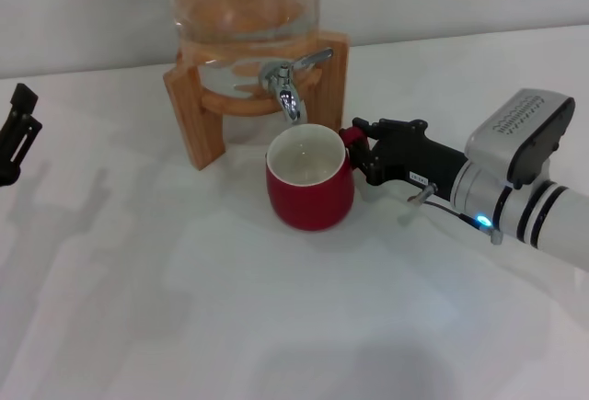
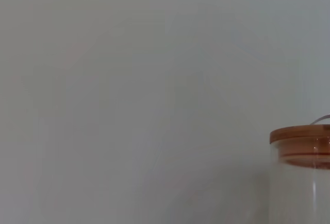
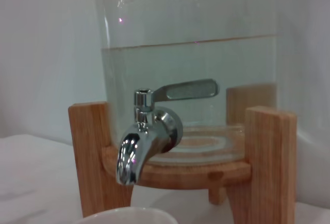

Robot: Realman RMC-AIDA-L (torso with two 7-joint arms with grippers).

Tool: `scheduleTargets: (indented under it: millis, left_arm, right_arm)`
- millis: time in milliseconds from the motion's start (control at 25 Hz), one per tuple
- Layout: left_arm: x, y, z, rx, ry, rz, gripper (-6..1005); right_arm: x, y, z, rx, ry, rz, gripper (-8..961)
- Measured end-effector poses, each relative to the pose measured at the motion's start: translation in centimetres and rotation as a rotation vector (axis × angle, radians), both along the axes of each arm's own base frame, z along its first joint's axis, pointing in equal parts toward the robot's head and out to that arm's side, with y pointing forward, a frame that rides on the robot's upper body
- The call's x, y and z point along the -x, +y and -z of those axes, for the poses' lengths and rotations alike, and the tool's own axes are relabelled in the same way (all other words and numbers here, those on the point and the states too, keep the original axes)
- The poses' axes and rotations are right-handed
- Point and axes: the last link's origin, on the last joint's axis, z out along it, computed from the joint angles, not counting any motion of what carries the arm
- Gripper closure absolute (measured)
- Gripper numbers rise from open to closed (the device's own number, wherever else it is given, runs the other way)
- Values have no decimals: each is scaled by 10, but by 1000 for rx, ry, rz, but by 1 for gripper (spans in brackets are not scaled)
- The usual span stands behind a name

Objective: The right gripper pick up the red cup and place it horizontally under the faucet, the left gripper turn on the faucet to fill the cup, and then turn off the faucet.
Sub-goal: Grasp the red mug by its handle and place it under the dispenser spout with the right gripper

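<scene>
Left edge of head view: left gripper [image 1: 18, 133] parked, well apart from jar; you cannot tell how its fingers stand.

Centre: faucet [image 1: 288, 87] on glass jar [image 1: 247, 5] in wooden stand [image 1: 198, 115], lever level, no flow visible. Water line shows a little above faucet.

Below spout: red cup [image 1: 310, 179] upright on table [image 1: 138, 308], rim just under spout, inside looks dry.

Right: right gripper [image 1: 357, 152] pinching cup handle.

Risks, 2: you release with a nudge, cup slides off spout line, stream hits table; left gripper overshoots thin lever, pushes jar or stand.
</scene>
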Motion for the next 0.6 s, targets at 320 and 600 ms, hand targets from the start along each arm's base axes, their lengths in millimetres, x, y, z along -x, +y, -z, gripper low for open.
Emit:
scheduleTargets:
  millis: [320, 600]
  left_arm:
    - [-1, 0, 1, 1, -1, 4, 140]
    - [-2, 0, 0, 0, -5, 9, 140]
  right_arm:
    - [8, 5, 3, 6, 1, 0, 747]
    - [9, 10, 3, 0, -4, 15, 747]
